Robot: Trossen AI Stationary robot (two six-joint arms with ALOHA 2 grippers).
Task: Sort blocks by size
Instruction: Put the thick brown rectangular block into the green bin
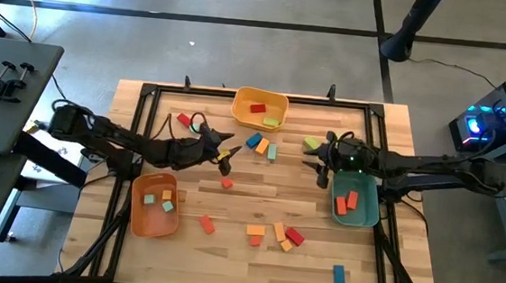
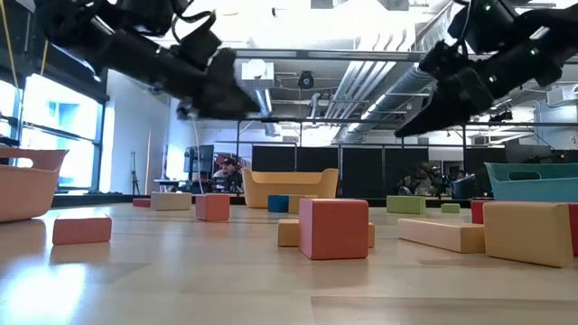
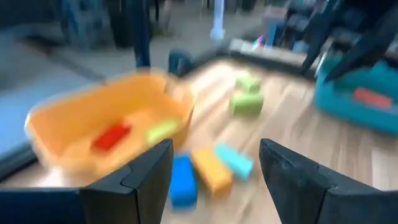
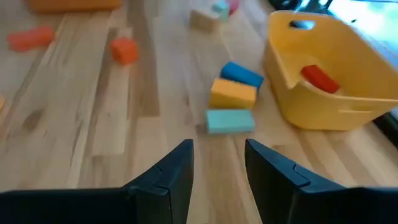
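L hand [image 1: 227, 155] hangs above the worktop [image 1: 226, 248] centre-left, fingers [image 3: 140, 180] wide apart w/ nothing between them; its wrist view looks at the yellow bin [image 3: 93, 130] and the blue/orange/teal trio [image 3: 211, 171]. R hand [image 1: 316, 165] hangs over the worktop just left of the teal bin [image 1: 370, 209], fingers [image 4: 168, 180] apart by a narrow gap, empty; same trio lies ahead of it in its wrist view.

Blocks are spread out:
- yellow bin at far centre: a red block [image 1: 257, 108] + a green one [image 1: 271, 121].
- orange bin [image 1: 138, 218] near left: tan, teal, green small blocks.
- teal bin on right: two red-orange blocks [image 1: 346, 203].
- loose on worktop: red block [image 1: 183, 119] far left; blue/orange/teal trio [image 1: 262, 145] just near side of yellow bin; green blocks [image 1: 312, 143] beside R hand; small red-orange cube [image 1: 227, 184] at centre; red block [image 1: 208, 224] nearer; cluster of orange, tan, red blocks [image 1: 277, 236] at near centre; blue block [image 1: 339, 275] near right, well apart from the rest.

Low view: both arms up off the worktop, red cube [image 2: 333, 228] closest to camera, people dimly seen in the room behind.
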